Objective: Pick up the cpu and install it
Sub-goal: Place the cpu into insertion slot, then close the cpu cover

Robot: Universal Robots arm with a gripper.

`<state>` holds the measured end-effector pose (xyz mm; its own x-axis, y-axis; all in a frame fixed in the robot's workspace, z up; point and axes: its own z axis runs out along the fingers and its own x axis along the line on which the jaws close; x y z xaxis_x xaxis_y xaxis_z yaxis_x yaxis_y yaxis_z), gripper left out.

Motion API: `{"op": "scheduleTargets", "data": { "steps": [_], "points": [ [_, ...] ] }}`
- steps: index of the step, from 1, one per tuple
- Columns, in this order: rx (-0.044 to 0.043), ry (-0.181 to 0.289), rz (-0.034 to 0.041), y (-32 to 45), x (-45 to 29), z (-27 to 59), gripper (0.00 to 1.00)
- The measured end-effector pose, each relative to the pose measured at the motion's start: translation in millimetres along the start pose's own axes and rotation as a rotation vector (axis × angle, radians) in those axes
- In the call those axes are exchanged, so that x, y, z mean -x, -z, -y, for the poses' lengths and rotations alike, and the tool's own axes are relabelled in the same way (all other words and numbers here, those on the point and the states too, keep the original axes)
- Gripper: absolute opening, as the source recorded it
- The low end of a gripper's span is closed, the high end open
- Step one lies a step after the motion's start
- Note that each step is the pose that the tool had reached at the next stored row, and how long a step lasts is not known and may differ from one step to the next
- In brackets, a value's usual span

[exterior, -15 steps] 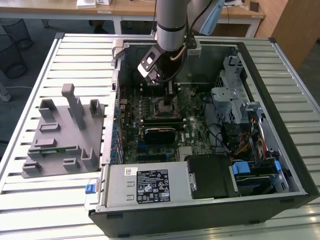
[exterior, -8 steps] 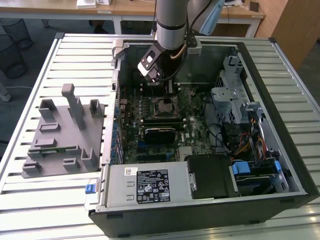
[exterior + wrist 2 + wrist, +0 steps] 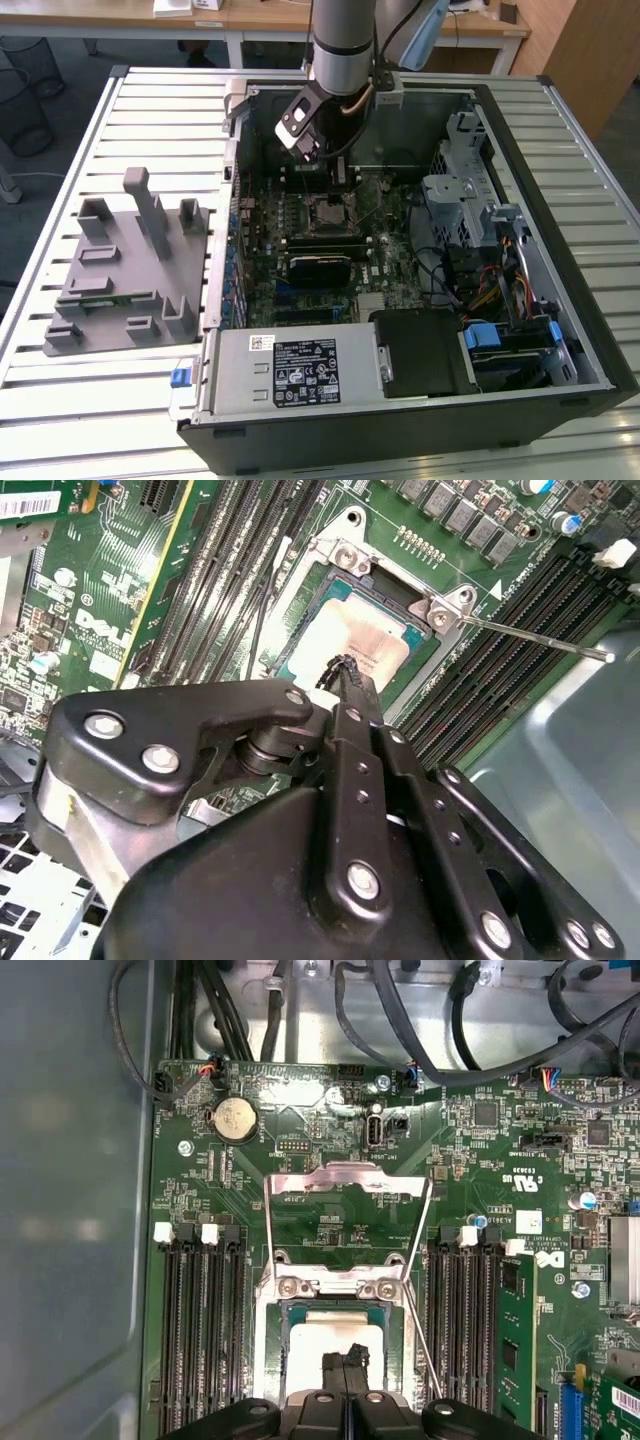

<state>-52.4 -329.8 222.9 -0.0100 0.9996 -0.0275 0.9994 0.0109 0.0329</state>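
the pincer [image 3: 345, 672] has its two black fingertips pressed together with nothing clamped between them, and it hangs right over the cpu [image 3: 365, 638]; in the first wrist view the pincer [image 3: 347, 1360] sits over the chip's middle. whether the tips touch the metal top i cannot tell. there is one arm [image 3: 345, 40], one pincer and one cpu. the cpu [image 3: 315, 1345] lies flat in the one socket [image 3: 340, 1285] on the green board [image 3: 300, 215]. it is a square with a silvery-grey metal top that catches a pale glare, and a thin dark greenish rim shows round it. the socket's one metal hold-down frame [image 3: 345, 1175] is swung open, away from the cpu. its two thin wire levers stick out free at a slant across the memory slots. two banks of long black memory slots flank the socket, one bank [image 3: 205, 1330] on one side and one [image 3: 465, 1330] on the other. one round coin battery [image 3: 232, 1118] sits on the board beyond the open frame. in both wrist views the pincer's own black links cover the near part of the socket and part of the cpu. in the exterior view one open computer case [image 3: 400, 430] lies on a slatted table [image 3: 60, 400]. one grey plastic rack [image 3: 130, 280] stands beside it on the exterior view's left.
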Motion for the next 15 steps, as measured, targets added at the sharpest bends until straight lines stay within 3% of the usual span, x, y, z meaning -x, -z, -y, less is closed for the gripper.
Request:
{"op": "scheduleTargets", "data": {
  "steps": [15],
  "points": [
    [-0.0001, 0.000, 0.0000, 12.3, 0.3, -0.4, 0.11]
  ]
}}
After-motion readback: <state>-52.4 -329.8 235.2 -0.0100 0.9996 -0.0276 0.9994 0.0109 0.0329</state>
